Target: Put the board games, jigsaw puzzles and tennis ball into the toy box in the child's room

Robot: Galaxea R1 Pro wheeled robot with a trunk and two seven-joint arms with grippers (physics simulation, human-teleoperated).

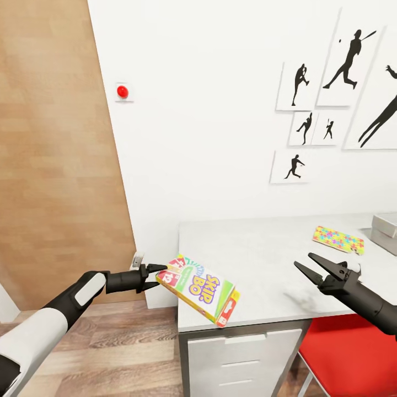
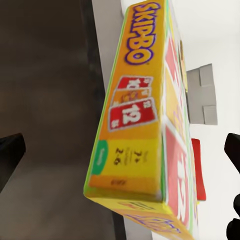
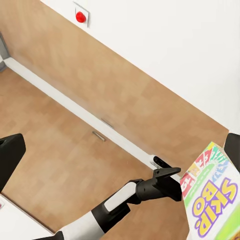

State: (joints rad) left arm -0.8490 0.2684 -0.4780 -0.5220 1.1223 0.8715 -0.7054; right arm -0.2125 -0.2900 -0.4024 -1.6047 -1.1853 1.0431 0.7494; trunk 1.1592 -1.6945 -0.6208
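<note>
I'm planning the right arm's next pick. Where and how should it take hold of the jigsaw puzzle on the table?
The jigsaw puzzle is a thin sheet lying flat on the table, so there is little side to pinch. Probably best to come from above with the open right gripper and close across its narrow width, at the near edge, which faces the gripper.

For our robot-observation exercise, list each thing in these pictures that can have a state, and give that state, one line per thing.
Skip-Bo box: tilted, overhanging the table corner, not yet held.
Left claw: open around the end of the Skip-Bo box.
Right claw: open, empty, above the table.
Jigsaw puzzle: lying flat on the table.
Toy box: on the table, cut off by the picture edge.
</note>
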